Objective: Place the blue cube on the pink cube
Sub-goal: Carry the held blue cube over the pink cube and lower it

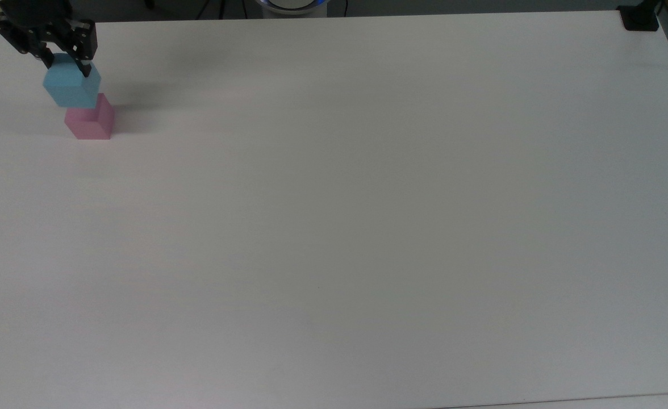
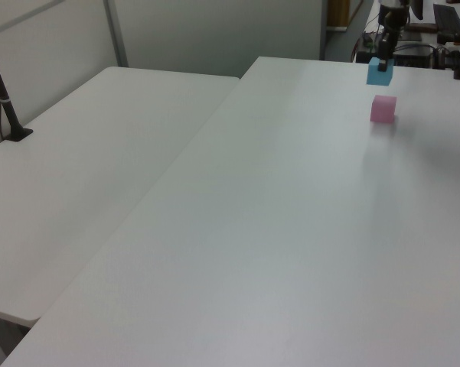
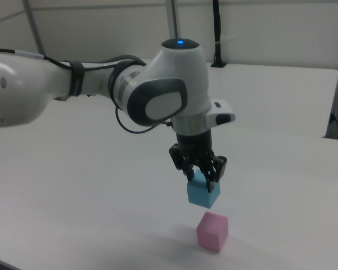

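Overhead, arm reaching down with gripper [image 3: 198, 175] vertical, fingers clamped on the blue cube [image 3: 203, 193], a plain matte sky-blue block held in the air apparently just above the pink cube [image 3: 212, 231], which rests on the white table [image 3: 101, 185].

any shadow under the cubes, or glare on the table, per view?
Top view: soft shadow right of the pink cube on the table, no glare. Left view: faint grey smudge below the pink cube. Right view: blue cube held aloft by the gripper, faint shadow underneath.
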Robot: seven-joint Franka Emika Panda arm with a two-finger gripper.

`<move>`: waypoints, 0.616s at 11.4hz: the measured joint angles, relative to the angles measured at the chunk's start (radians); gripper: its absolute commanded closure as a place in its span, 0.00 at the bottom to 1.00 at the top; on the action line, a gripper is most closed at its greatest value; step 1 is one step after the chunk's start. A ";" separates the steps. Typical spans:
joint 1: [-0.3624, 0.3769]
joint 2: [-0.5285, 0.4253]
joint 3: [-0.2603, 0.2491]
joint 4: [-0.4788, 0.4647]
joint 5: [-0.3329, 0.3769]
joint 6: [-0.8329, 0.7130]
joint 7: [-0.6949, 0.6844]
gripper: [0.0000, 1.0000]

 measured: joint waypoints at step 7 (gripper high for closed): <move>-0.006 -0.004 -0.039 -0.153 0.000 0.226 -0.040 0.79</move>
